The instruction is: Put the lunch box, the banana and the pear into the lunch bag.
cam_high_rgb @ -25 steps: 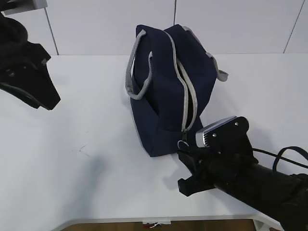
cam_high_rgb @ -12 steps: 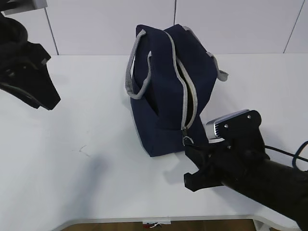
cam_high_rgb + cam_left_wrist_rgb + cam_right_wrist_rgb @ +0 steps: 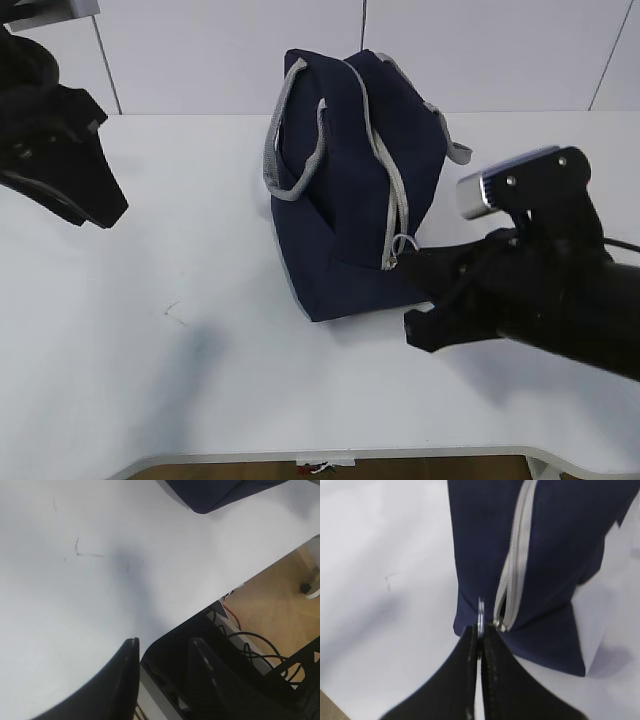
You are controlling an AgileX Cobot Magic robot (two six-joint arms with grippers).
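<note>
White wall panels are closing off the far side of the white table [image 3: 200, 300], and the lunch bag [image 3: 340, 200] is standing at the middle of it, toward the far edge, its grey handles [image 3: 290, 130] hanging down at its sides. Its grey zipper [image 3: 390, 190] is running down the near right face with hardly any gap showing, so I am not seeing anything of the bag's inside from any camera.

My right gripper [image 3: 480, 635] is sitting pressed together at the bag's near right corner, pinching the metal ring pull [image 3: 480, 612] at the zipper's lower end. My right wrist view is giving that pinch plainly, with the ring upright between my fingertips [image 3: 492, 645] and the zipper tape rising behind it; from the exterior view the ring is only a small glint beside my arm.

My left gripper [image 3: 160, 655] is hanging over the table's near left edge with its jaws spread and nothing between them. My left wrist view is also catching the floor [image 3: 280, 600] and cables [image 3: 250, 645] below the edge, plus a dark corner of the bag.
</note>
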